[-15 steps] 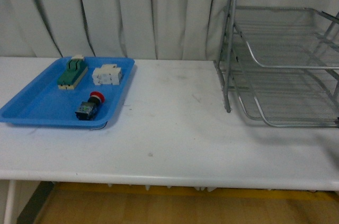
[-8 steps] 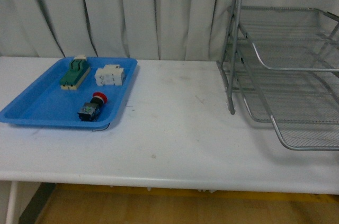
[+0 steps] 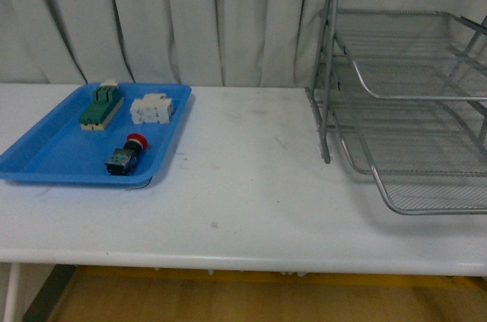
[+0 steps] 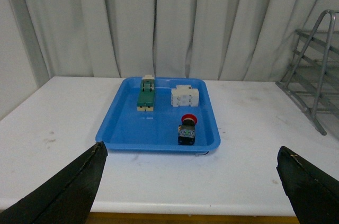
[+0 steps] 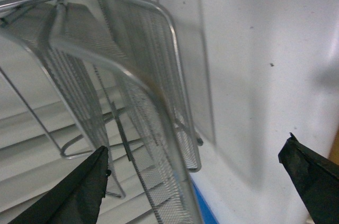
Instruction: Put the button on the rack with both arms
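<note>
The button point(image 3: 125, 154), red cap on a black-and-blue body, lies on its side in the blue tray point(image 3: 53, 151) at the left of the table. The silver wire rack point(image 3: 403, 94) stands at the right, its lowest tier point(image 3: 426, 210) slid out toward the front. Neither gripper shows in the front view. In the left wrist view my left gripper point(image 4: 192, 150) is open and empty, back from the tray point(image 4: 132, 128) and the button point(image 4: 187, 128). In the right wrist view my right gripper point(image 5: 196, 147) is open and empty, close to the rack's mesh tiers point(image 5: 159, 75).
In the tray with the button lie a white blocky component point(image 3: 151, 109) and a green-and-cream component point(image 3: 101, 105). The white table point(image 3: 243, 185) spans between tray and rack. A curtain point(image 3: 190, 17) hangs behind. The rack's edge point(image 4: 312, 81) shows in the left wrist view.
The rack's lowest tier has slid out toward the front since the earliest picture. The front view has shifted slightly. The button and tray have not moved.
</note>
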{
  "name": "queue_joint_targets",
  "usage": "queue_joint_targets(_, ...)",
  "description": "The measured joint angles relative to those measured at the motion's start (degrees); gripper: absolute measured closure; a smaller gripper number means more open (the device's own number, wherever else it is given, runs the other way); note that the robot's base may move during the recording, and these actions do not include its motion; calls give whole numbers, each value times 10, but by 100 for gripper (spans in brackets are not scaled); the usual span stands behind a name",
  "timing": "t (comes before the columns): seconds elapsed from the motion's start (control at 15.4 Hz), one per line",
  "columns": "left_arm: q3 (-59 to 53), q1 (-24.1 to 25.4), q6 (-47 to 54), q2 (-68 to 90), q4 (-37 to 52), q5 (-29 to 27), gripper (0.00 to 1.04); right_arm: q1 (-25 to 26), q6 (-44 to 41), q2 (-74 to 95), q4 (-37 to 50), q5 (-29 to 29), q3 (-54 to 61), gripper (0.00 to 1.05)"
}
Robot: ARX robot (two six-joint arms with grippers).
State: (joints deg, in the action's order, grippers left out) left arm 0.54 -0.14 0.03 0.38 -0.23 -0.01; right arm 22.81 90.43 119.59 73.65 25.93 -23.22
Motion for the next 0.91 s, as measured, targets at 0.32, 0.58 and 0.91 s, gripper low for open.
queue_joint_targets(0.32, 0, 0, 0, 0, 0, 0, 7, 2, 1, -129, 1, 24, 54, 6)
queue_joint_targets(0.58, 0, 0, 0, 0, 0, 0, 7, 28, 21, -270, 0, 62, 108, 6)
queue_joint_targets(0.91, 0, 0, 0, 0, 0, 0, 7, -28, -582, -789, -474, -56, 79, 53)
